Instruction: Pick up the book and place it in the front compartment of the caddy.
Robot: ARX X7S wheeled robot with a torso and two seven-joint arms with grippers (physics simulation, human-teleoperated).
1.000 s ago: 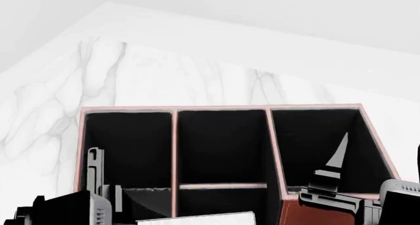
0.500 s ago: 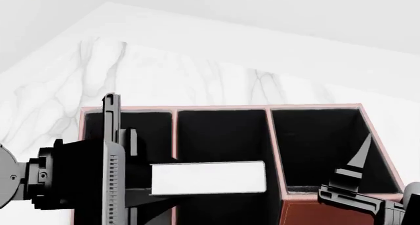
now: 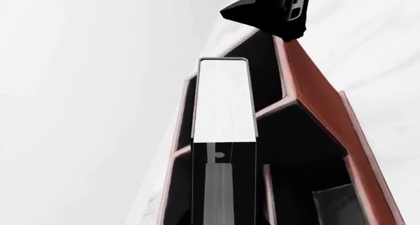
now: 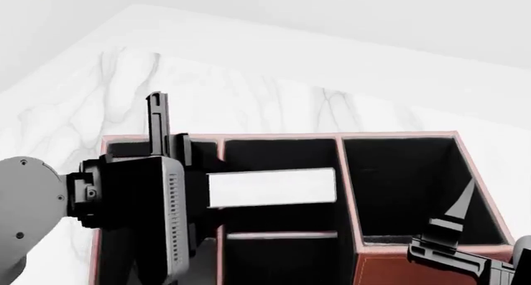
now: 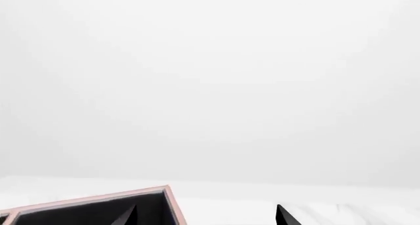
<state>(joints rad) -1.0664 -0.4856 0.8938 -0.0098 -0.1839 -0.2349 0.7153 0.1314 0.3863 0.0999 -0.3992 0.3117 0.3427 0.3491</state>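
Carrying step: my left gripper (image 4: 195,191) pinches the book (image 4: 272,187) above the caddy (image 4: 349,191). Right gripper (image 5: 206,217) jaws spread, idle. Next: align over back middle compartment, lower.

The head camera is looking steeply down, close over the caddy (image 4: 398,198) on the marble table (image 4: 249,92). The left wrist camera is peering along its held book (image 3: 223,99) into that caddy. The right wrist camera is facing outward, catching only a caddy corner.
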